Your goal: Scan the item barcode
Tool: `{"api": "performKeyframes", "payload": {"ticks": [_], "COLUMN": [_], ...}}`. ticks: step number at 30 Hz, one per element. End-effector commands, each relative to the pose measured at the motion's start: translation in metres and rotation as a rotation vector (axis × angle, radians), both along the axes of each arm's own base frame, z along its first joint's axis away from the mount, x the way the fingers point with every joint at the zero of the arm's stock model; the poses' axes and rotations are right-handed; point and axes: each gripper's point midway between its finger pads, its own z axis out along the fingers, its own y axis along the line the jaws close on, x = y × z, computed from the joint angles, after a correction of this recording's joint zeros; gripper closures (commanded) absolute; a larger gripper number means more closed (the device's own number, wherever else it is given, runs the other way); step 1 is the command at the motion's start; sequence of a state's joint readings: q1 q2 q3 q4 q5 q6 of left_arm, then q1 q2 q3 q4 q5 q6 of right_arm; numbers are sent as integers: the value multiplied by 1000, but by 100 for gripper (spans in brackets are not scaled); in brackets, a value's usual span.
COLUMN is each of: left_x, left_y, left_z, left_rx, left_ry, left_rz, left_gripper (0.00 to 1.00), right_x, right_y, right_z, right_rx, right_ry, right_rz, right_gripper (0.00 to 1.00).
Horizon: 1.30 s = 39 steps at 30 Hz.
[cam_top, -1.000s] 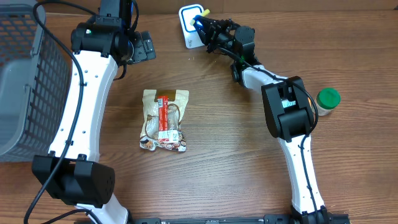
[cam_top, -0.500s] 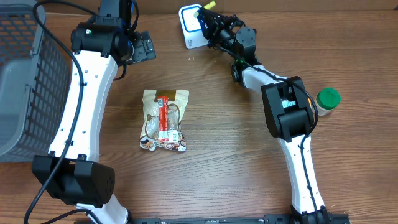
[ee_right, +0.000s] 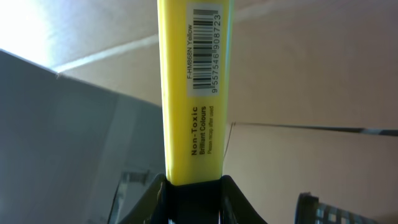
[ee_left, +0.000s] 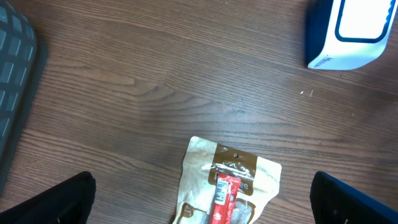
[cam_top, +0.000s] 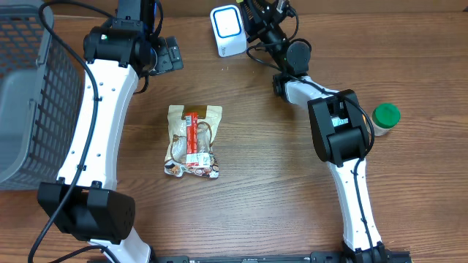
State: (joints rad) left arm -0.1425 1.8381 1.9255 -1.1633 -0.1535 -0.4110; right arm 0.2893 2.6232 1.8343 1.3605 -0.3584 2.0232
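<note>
Right claw (ee_right: 193,186) is clamped on a yellow highlighter (ee_right: 193,93), barcode (ee_right: 204,38) showing. Left claw (ee_left: 202,202) is wide apart; a snack packet (ee_left: 227,186) lies on the wooden table (ee_left: 155,81).

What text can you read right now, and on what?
"Non-Toxic": yellow marker
"Brilliant Colours": marker
"F-HM868N Yellow": barcode label on marker
"9557546908723": same label
Smallest line on marker: "Please recap after used"
Print on snack packet: too small to read
</note>
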Motion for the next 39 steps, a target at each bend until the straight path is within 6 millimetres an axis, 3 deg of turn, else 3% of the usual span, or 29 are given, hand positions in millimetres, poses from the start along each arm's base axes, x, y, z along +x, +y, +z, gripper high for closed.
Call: {"api": "performKeyframes", "payload": {"ticks": [1, 10, 16, 21, 30, 39], "left_x": [-1, -1, -1, -1, -1, -1], "left_y": [0, 0, 0, 0, 0, 0], "left_z": [18, 19, 18, 19, 19, 19], "left_rx": [6, 6, 6, 6, 6, 6], "left_ry": [-45, -46, -45, -46, -46, -46], "left_rz": [-12, -12, -12, -12, -12, -12], "left_gripper": [0, 0, 0, 0, 0, 0], "right_x": [-8, -17, -25, -24, -8, -1], "right_y": [1, 8, 26, 40, 35, 26], "right_z": [14, 11, -4, -33, -62, -63], "right_rx": [57, -1, -89, -161, -171, -156], "right_ry": [31, 6, 26, 154, 317, 336], "right_rz": [117, 184, 270, 363, 364, 335], "right_gripper": [97, 97, 96, 96, 96, 97]}}
